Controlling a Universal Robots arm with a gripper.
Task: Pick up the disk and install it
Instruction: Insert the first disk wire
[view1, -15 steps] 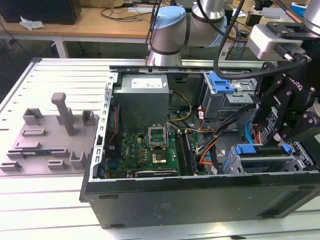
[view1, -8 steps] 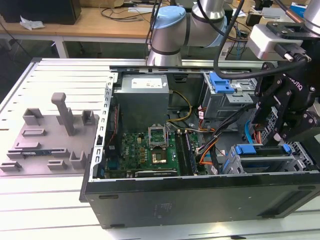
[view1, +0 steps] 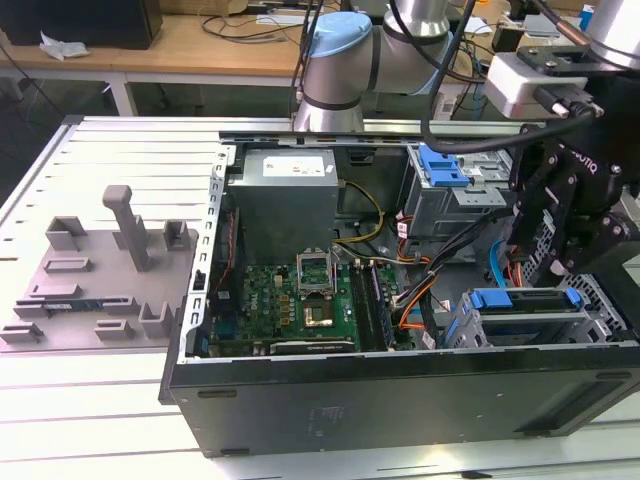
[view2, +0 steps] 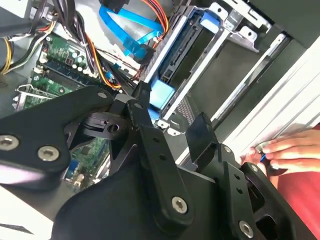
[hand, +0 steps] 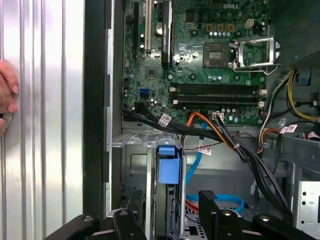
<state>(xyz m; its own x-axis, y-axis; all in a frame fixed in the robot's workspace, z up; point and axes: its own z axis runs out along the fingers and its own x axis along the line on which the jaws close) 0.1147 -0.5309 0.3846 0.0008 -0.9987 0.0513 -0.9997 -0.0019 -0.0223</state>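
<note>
Black fingers (view2: 150, 132) of my hand (view2: 172, 110) stand wide apart, holding nothing. Just under them the disk (view1: 530, 312) sits in the metal bay (view1: 603, 297) of the computer case (view1: 400, 405), maybe pushed fully in.

Print in view, as I log it remotely: white lettering at the edge of the motherboard (hand: 200, 75); a white printed label on the power supply (view1: 290, 200); small printed tags (hand: 165, 120) on cables. I transcribe none.
</note>
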